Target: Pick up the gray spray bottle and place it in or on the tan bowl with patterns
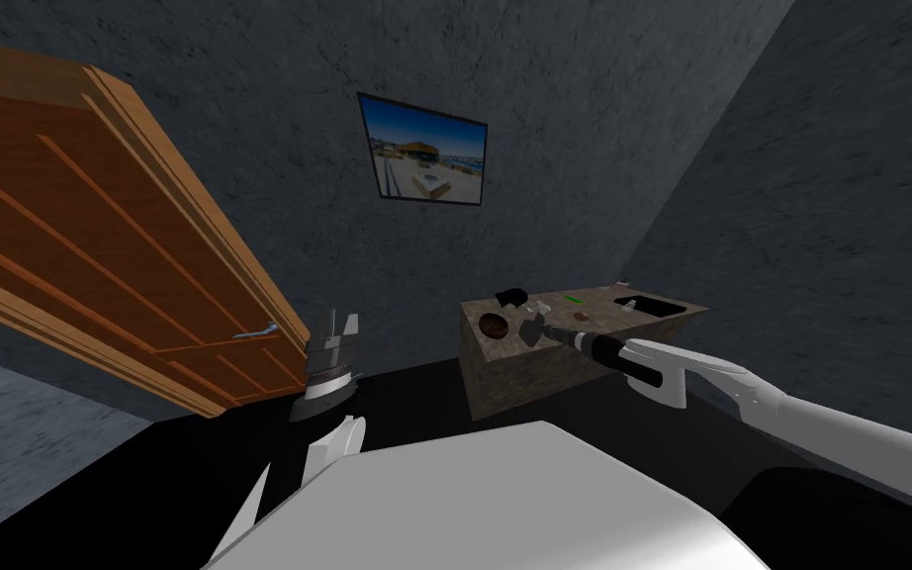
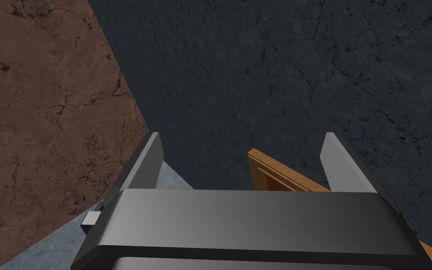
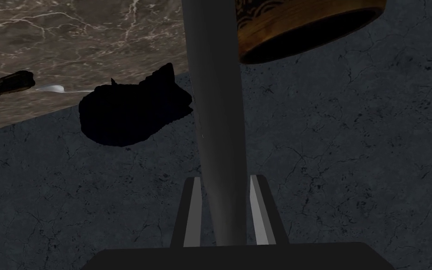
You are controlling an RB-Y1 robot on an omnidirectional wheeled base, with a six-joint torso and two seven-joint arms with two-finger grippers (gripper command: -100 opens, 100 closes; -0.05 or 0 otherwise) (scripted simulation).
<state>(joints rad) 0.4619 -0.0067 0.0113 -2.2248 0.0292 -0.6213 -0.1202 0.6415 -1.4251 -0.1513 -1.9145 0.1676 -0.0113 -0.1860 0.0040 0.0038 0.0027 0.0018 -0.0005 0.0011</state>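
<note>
My right gripper is shut on the gray spray bottle, whose plain gray body runs up between the two fingers. In the head view the gripper holds the bottle over the brown stone counter, just right of the tan patterned bowl. The wrist view has the bowl just past the bottle's far end, its dark opening showing. My left gripper hangs open and empty near the wooden door; its fingers stand wide apart.
A black lump lies at the counter's far edge behind the bowl. A small dark item, a white spoon-like piece, a green object and a sink are also on the counter. The wooden door is to the left.
</note>
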